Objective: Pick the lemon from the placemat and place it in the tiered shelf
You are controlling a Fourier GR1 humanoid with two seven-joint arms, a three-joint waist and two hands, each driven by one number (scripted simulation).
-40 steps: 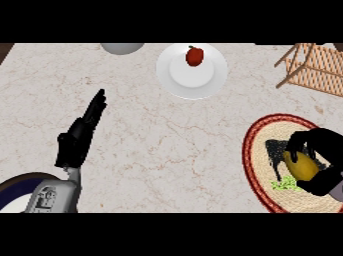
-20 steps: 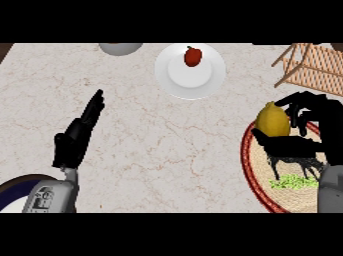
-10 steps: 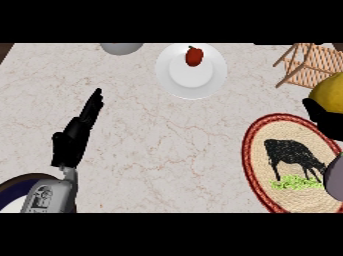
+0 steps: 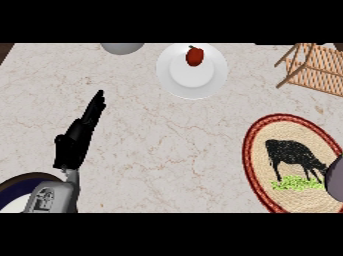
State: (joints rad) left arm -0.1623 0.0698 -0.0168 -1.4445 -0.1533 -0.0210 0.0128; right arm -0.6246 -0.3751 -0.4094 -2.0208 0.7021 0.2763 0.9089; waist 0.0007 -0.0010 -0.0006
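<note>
Left hand [image 4: 78,137] is all I have of the robot on screen: it rests at the lower left with its fingers straight and pressed together, pointing up and away from me, touching nothing. I read that as parked, kept off to one side because the job belongs to the other arm. My right hand shows nowhere, so I cannot tell whether it is spread or closed round anything. Nor can I find the lemon; it is not on the mat [image 4: 259,150], which lies well to the right of the left hand, and it is not on the shelf [image 4: 325,72] as far as that rack shows, so my judgement is that it is out of view, possibly carried by the unseen hand, though nothing here proves it. On the mat's far right edge lies an eggplant [image 4: 341,178], partly cut off by the picture's border, beside a printed cow and a patch of green. The shelf stands beyond the mat, up and far right of the resting hand, its wooden slats tilted and only partly visible. A little ahead and well to the right of the left fingertips sits a white plate [image 4: 175,75] with a small red fruit [image 4: 194,55] on it, and a grey bowl [image 4: 122,47] peeks in beyond the fingertips. I take both as bystanders; neither lies between mat and shelf, so the route looks open.
</note>
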